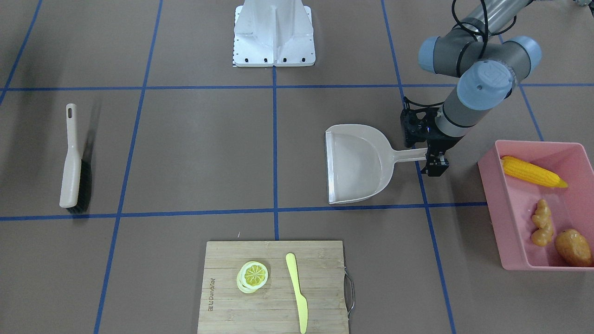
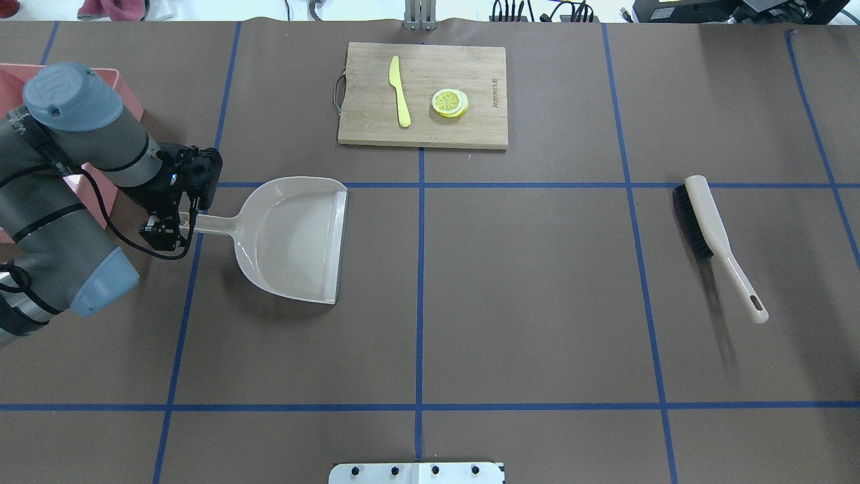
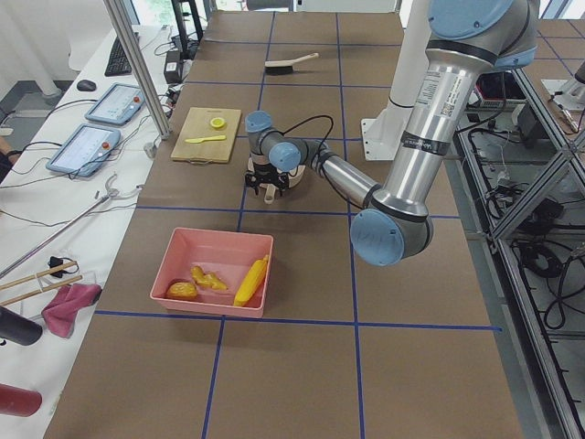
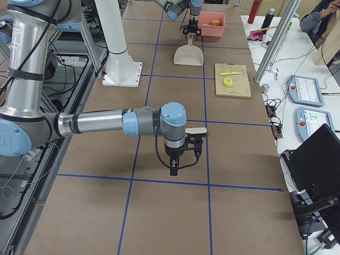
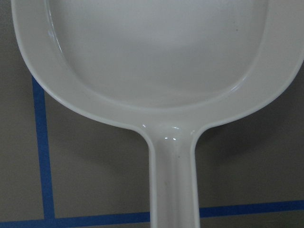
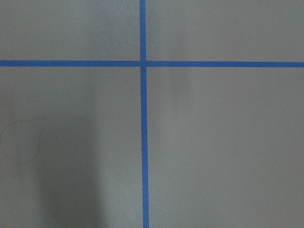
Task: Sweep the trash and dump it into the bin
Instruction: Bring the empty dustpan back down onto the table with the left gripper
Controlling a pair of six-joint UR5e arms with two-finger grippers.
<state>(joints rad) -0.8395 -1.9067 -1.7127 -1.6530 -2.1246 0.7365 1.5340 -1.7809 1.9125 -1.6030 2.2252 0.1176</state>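
The trash lies inside the pink bin (image 1: 494, 204): a yellow corn cob (image 1: 533, 171), a tan ginger root (image 1: 542, 222) and a brown-orange potato (image 1: 574, 247). The beige dustpan (image 1: 359, 162) rests flat and empty on the table beside the bin. My left gripper (image 1: 434, 160) stands low at the end of the dustpan's handle (image 5: 172, 185). Its fingers look spread on either side of the handle, so it is open. My right gripper (image 4: 178, 164) shows only in the exterior right view, hanging over bare table, and it is open.
The brush (image 1: 73, 162) lies on the table far from the dustpan, on my right side. A wooden cutting board (image 1: 222, 287) at the far edge carries lemon slices (image 1: 254, 274) and a yellow plastic knife (image 1: 296, 290). The robot's white base (image 1: 274, 37) stands at the near edge.
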